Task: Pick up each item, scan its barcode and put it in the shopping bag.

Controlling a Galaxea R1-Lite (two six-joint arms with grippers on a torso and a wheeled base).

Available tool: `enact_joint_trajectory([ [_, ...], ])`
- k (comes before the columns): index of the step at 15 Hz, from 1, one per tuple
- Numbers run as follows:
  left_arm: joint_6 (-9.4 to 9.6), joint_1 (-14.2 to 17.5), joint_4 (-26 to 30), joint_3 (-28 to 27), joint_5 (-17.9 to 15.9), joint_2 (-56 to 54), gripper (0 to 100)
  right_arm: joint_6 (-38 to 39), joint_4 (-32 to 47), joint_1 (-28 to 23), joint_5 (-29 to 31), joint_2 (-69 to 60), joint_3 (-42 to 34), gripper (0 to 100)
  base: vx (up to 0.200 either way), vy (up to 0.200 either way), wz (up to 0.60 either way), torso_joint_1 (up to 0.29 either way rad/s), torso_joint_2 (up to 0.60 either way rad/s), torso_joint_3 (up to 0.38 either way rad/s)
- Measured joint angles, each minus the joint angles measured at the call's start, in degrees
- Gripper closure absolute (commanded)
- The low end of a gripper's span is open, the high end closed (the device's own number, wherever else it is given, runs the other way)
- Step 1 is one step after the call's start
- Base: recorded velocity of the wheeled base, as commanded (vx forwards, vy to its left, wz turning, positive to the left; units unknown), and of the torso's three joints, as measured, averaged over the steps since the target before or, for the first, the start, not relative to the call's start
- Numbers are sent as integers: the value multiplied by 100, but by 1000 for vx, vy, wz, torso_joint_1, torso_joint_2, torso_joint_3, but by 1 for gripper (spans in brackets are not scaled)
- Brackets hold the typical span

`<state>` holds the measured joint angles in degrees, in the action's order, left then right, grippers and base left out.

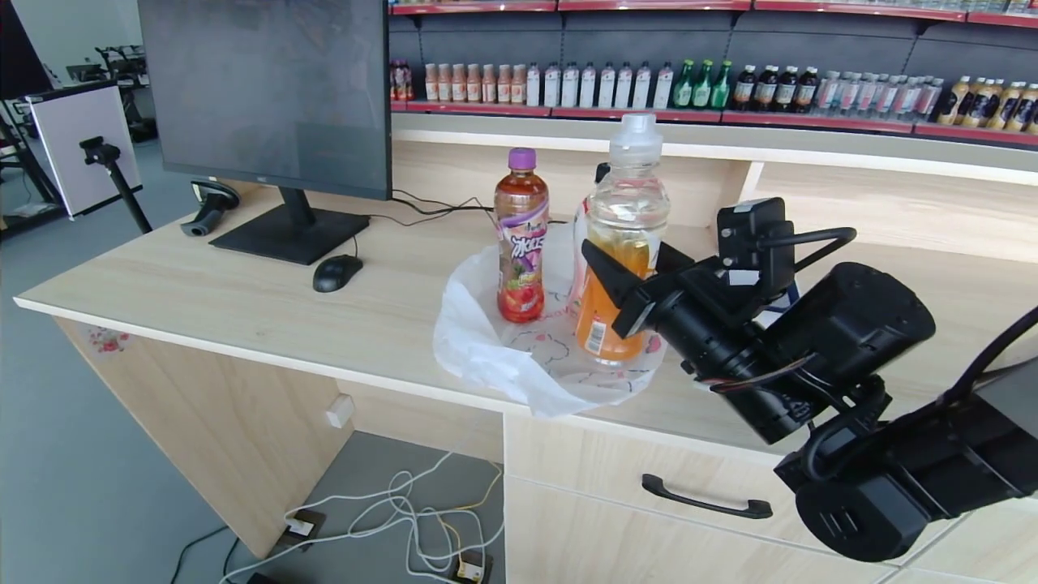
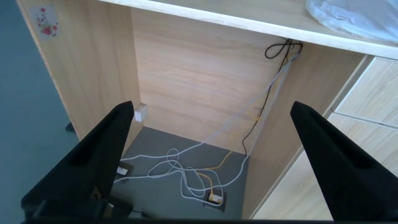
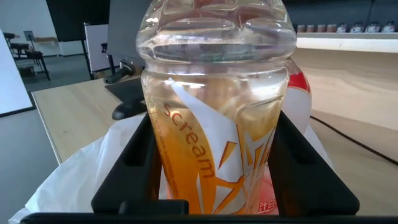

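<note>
Nearest, the left gripper [image 2: 211,162] hangs below the counter edge with its fingers spread wide and nothing between them. It faces the open recess under the counter, where loose cables [image 2: 186,180] lie on the floor.

On the counter [image 1: 243,300], the right gripper [image 1: 628,276] comes in from about 4 o'clock of the orange drink bottle [image 1: 620,243]. Its fingers [image 3: 134,162] are pressed against both sides of the bottle at the labelled lower half. The bottle stands upright with its long axis vertical and its clear cap pointing straight up. Its barcode strip shows low on the side facing the camera. Its base sits on the white shopping bag [image 1: 478,341], which lies spread open but crumpled at the counter's near edge, with one fold hanging over it.

Just beside the orange bottle, at its 9 o'clock and also on the bag, stands a red tea bottle [image 1: 521,235], upright with its purple cap on top. The two do not touch.

Farther off, at about 10 o'clock, a black mouse [image 1: 336,272] lies in front of the monitor [image 1: 268,89]. A handheld scanner [image 1: 209,207] rests beyond the monitor's foot, towards 9 o'clock.

At 12 o'clock, behind the counter's raised back, shelves [image 1: 730,85] hold rows of drink bottles.
</note>
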<state>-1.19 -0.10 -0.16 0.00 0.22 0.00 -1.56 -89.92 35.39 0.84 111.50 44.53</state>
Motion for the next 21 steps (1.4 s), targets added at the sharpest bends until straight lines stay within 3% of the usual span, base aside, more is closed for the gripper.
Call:
enact_joint_trajectory([
  [21,9,2,-22,0,2,0,0,138,-29,9,2,873,434,100,0,0,0,0,0,0],
])
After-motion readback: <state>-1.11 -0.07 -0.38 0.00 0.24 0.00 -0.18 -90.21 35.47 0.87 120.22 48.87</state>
